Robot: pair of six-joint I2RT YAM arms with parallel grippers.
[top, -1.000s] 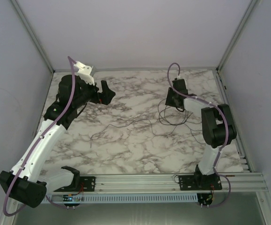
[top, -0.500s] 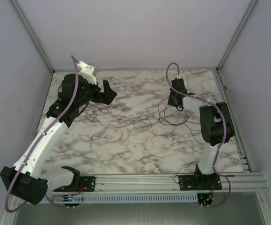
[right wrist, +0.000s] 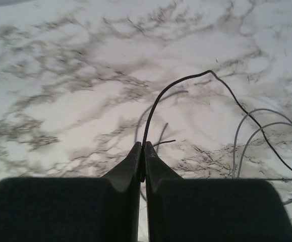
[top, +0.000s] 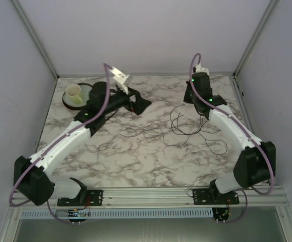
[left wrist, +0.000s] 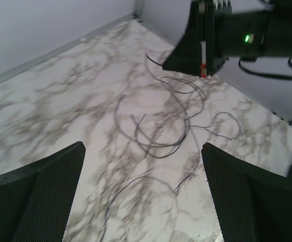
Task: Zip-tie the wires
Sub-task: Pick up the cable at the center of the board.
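The wires (top: pixel 188 128) are thin dark strands lying in loose loops on the marble table (top: pixel 135 156), right of centre. My right gripper (top: pixel 188 98) hangs over their far side. In the right wrist view it (right wrist: pixel 143 147) is shut on one wire (right wrist: pixel 158 103) that arcs up and to the right from the fingertips. My left gripper (top: pixel 141 105) is open and empty, above the table left of the wires. In the left wrist view it (left wrist: pixel 141 146) faces the wire loops (left wrist: pixel 161 128), which lie ahead of its fingers (left wrist: pixel 40 196).
A dark round dish (top: pixel 71 101) holding a cream cup (top: pixel 74 93) sits at the far left corner. Grey walls and metal posts close in the table. A rail (top: pixel 151 194) runs along the near edge. The right arm (left wrist: pixel 246 30) fills the upper right of the left wrist view.
My left arm has swung right toward the middle, uncovering the dish and cup. My right arm has stretched out and its gripper has moved slightly back, shut on a wire.
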